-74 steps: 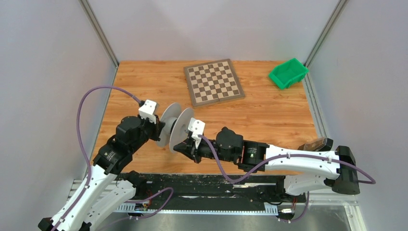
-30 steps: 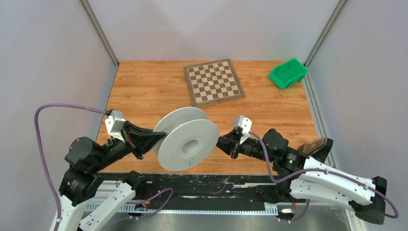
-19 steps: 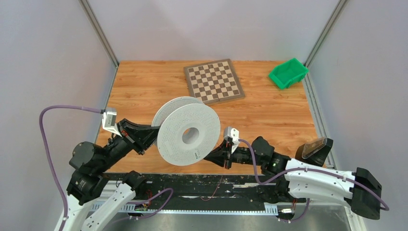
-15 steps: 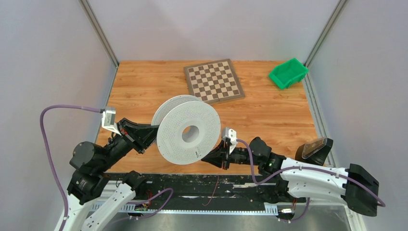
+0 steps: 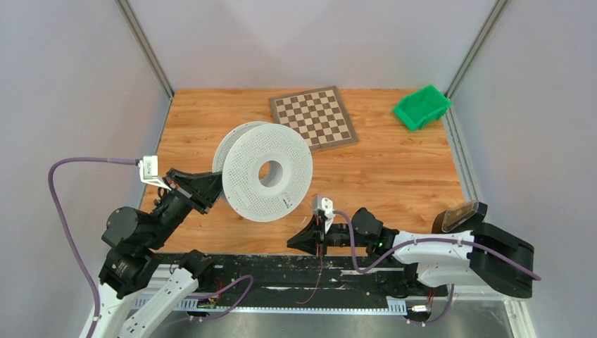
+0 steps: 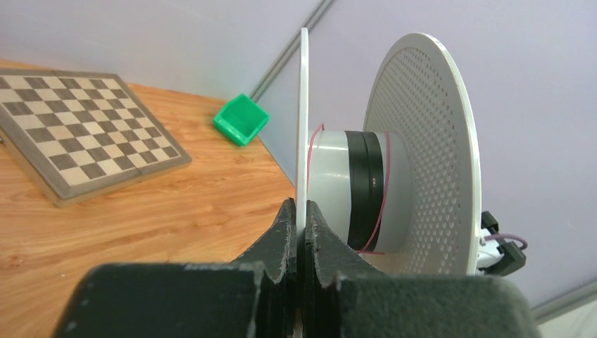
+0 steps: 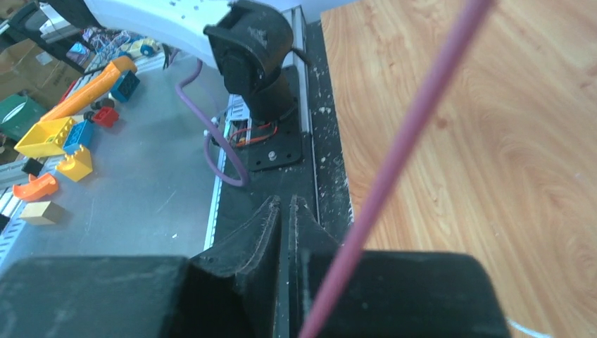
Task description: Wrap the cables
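Spool (image 5: 266, 172) swung left, right hand (image 5: 304, 241) dropped near

Held off the table (image 5: 394, 169) at left-centre, tilted, farther left and farther back than half a second ago. Clamped by one flange in the closed left hand (image 6: 300, 218). Now low at the near table edge, right-hand fingers pressed together; cannot tell whether pinching the red cable (image 7: 401, 148) running past. Probably drawing the cable taut for another turn; only a few turns on the hub. Far off and well apart: chessboard (image 5: 312, 120), green bin (image 5: 421, 107).

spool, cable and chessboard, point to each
spool (image 5: 246, 179): top external view, on its perforated front flange
cable (image 7: 408, 134): right wrist view, midway along the reddish strand
chessboard (image 5: 312, 120): top external view, centre of the board
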